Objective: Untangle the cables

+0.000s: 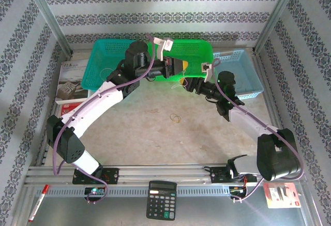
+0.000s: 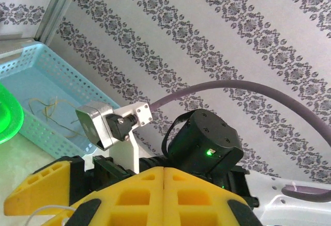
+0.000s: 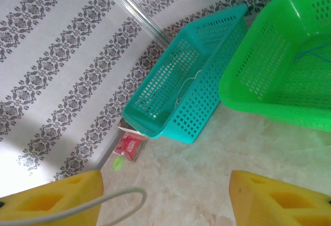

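**Yellow plastic fingers [image 3: 51, 202] flank a thin whitish cable [image 3: 121, 191]**

It curls lower left, across one finger of the released right gripper [image 3: 165, 205]. Left gripper [image 2: 164, 180] is clenched. Likely light, limp, slippery: pinch a free loop.

Top view: glossy perforated plastic forms the teal basket [image 1: 102, 59] at 11 o'clock, the green basket [image 1: 196, 43] at 12 and the pale blue basket [image 1: 249, 81] at 1. The tabletop [image 1: 155, 133] is matt and mottled, stone-like. At 6 o'clock are a brushed metal rail [image 1: 165, 172] and a black plastic calculator [image 1: 162, 200]. Right wrist view: smooth whitish cable [image 3: 132, 189].
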`<state>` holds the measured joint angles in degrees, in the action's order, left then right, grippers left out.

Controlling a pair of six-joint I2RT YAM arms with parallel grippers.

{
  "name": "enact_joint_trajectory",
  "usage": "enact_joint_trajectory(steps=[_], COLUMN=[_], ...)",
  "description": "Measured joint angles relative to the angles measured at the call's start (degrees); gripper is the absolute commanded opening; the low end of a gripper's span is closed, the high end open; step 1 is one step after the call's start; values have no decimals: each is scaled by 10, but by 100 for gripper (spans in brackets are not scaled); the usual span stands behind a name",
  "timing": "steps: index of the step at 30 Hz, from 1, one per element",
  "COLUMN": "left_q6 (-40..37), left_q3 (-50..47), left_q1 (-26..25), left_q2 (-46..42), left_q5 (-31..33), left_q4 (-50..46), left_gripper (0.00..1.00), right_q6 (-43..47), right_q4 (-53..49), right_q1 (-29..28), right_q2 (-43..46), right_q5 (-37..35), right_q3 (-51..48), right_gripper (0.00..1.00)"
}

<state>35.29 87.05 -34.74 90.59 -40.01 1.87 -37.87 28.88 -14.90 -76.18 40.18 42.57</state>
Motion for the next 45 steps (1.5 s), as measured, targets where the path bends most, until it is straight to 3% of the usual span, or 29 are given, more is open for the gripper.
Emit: enact_joint_trajectory(steps=[2,6,8,13,27,45], left_q6=[7,15,17,23,22,23], left_q3=[-7,-23,-26,-26,-5,-5], left_q1=[0,0,0,19,176,261], left_q2=[0,0,0,-4,-76,-82], left_q5=[-2,-3,-3,-3,33,47], left_q4=[8,14,14,16,13,0], left_gripper=[0,0,0,0,0,0], right_q6=[-4,-10,-11,-10,-15,-30], right_q4=[2,8,9,19,21,38], right_q1=[0,0,0,2,43,76], right_q2=[-1,-2,-2,-2,-4,-4], right_q5=[2,8,9,-3,-91,-141], right_q3=[5,10,11,-2,-113,-159], right_gripper=[49,13,0,0,0,0])
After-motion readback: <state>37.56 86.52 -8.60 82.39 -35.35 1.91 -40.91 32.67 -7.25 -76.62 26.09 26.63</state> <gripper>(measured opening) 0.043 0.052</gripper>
